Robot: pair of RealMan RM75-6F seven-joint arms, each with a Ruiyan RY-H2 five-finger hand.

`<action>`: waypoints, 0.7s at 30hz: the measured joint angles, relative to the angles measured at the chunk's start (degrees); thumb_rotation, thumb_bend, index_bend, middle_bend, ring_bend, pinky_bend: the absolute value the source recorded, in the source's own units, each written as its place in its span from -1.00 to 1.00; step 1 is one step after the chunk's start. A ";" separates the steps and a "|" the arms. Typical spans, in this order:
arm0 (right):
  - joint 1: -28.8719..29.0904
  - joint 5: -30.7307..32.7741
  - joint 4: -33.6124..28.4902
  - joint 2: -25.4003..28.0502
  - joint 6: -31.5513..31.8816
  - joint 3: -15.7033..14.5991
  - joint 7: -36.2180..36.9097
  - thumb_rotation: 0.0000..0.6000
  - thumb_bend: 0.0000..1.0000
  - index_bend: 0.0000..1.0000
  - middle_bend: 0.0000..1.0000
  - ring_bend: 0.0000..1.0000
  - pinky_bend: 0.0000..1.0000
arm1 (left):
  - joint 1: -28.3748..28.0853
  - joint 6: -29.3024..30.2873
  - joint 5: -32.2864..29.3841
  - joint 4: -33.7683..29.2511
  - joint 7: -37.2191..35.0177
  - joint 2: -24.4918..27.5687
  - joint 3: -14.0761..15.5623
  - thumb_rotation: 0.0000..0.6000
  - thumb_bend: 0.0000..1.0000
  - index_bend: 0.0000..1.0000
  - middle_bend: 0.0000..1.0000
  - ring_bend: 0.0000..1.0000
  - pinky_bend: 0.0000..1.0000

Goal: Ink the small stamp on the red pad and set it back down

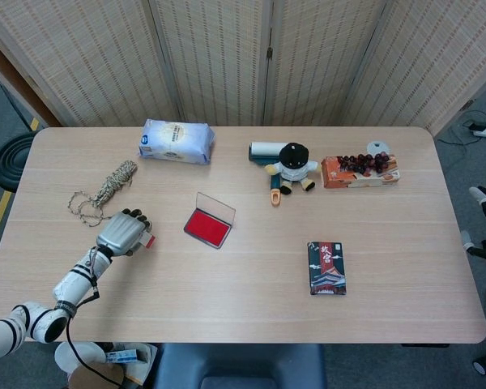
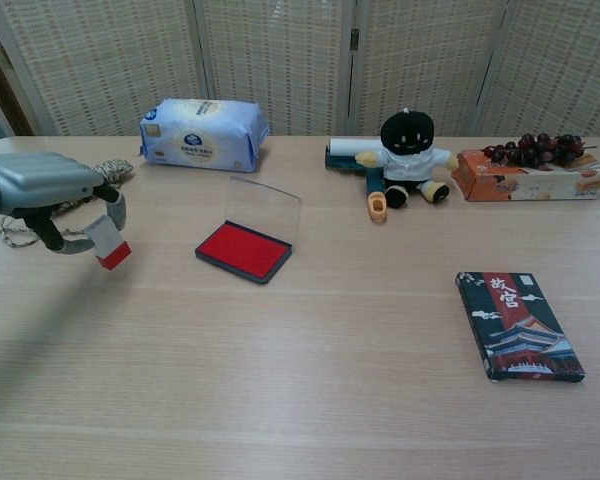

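The small stamp (image 2: 109, 243), white with a red base, is pinched in my left hand (image 2: 42, 189) just above the table at the left. In the head view the same stamp (image 1: 148, 241) pokes out beside my left hand (image 1: 122, 233). To its right the red ink pad (image 2: 244, 250) lies open on the table, its clear lid (image 2: 263, 206) standing up behind it; the head view shows the ink pad (image 1: 208, 226) too. My right hand is outside both views.
A coil of rope (image 1: 104, 189) lies just behind my left hand. At the back stand a tissue pack (image 1: 176, 140), a plush doll (image 1: 292, 168) and a box with grapes (image 1: 360, 169). A dark patterned box (image 1: 326, 267) lies front right.
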 measured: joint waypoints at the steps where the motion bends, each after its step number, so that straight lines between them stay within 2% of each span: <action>1: 0.00 0.00 0.04 0.00 -0.01 -0.01 0.03 1.00 -0.09 -0.96 -1.00 -1.00 -1.00 | 0.15 -0.14 0.19 0.48 -0.32 -0.35 0.00 1.00 -0.25 0.37 -0.33 -0.61 -0.46; 21: -0.12 0.22 -0.20 0.01 0.29 -0.01 -0.79 1.00 -0.09 -0.96 -1.00 -1.00 -1.00 | 2.77 -0.16 4.28 6.83 -7.35 -4.16 -0.13 1.00 -0.25 0.33 -0.33 -0.61 -0.46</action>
